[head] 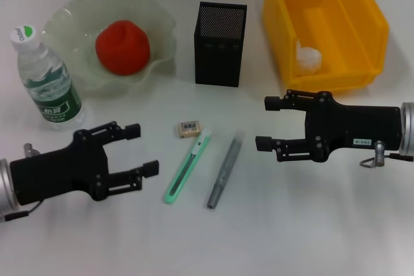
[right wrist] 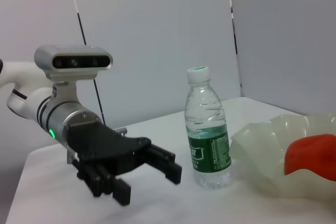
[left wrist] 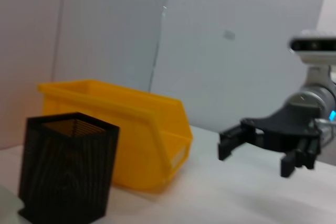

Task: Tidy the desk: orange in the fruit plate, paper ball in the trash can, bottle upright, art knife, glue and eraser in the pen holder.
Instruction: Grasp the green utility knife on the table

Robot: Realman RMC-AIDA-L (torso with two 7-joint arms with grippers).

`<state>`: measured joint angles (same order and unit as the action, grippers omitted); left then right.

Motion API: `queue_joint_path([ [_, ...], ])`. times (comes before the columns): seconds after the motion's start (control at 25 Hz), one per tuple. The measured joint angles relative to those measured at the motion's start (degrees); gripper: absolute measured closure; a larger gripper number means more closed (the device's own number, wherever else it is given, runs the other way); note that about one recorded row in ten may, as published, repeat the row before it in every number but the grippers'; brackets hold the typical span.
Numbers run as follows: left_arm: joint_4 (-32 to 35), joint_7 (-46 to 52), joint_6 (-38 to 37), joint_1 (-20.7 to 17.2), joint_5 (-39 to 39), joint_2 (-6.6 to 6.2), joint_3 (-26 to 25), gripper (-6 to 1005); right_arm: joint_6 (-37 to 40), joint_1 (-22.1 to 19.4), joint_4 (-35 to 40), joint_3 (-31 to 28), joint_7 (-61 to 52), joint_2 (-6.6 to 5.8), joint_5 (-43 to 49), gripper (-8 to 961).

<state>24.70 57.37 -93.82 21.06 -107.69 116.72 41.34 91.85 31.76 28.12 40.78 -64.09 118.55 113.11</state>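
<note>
1. Judging progress from the layout: orange (head: 122,46) sits in the fruit plate (head: 71,14), paper ball (head: 308,57) lies in the yellow trash can (head: 362,37), bottle (head: 46,82) stands upright beside the plate. Remaining, by the look of it: art knife (head: 187,166), glue (head: 224,170) and eraser (head: 189,128), all loose on the desk (head: 291,231) in front of the black pen holder (head: 220,44).

2. Noting the grippers: left gripper (head: 139,153) low over the desk, fingers spread, nothing held, pointing toward the knife. Right gripper (head: 268,123) also spread and empty, pointing toward the glue from the other side. Neither touching anything.

3. Picking the next item: art knife and glue lie near each other, roughly parallel, tilted; eraser just beside the knife's far tip. Better taken one at a time, each by the nearer arm, so as not to crowd the middle.

4. Gripping well: close across the narrow width of the knife or glue, near mid-length, so it hangs balanced. Come straight down; avoid nudging the eraser.

5. Delivering: tilt the long item end-down over the holder's open top, clear the rim, then release. Holder is light-looking mesh; a side bump could probably tip or shove it.

6. Leaving the eraser last: small, flat, likely needs a low pinch.
</note>
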Motion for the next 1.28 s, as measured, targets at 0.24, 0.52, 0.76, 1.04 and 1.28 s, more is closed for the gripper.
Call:
queue_joint_path([
  [0.24,0.0,-0.9,0.4,0.0,-0.9,0.31,0.0,201,0.1,0.5,0.6,0.1,-0.8,-0.08,0.1,137],
  [0.52,0.0,-1.5,0.6,0.0,-1.0,0.39,0.0,200,0.2,0.8,1.4,0.1,-1.7,-0.08,0.2,137],
  [0.76,-0.1,-1.6,1.7,0.7,-1.0,0.46,0.0,200,0.3,1.4,1.4,0.1,-2.6,-0.02,0.3,137],
  [1.04,-0.2,-1.4,1.7,1.2,-1.0,0.53,0.0,200,0.3,1.4,1.4,0.1,-2.5,-0.03,0.5,137],
  [1.28,1.3,5.0,-0.8,3.3,-0.6,0.96,-0.4,200,0.4,0.6,1.4,0.2,-0.9,0.10,0.6,137],
])
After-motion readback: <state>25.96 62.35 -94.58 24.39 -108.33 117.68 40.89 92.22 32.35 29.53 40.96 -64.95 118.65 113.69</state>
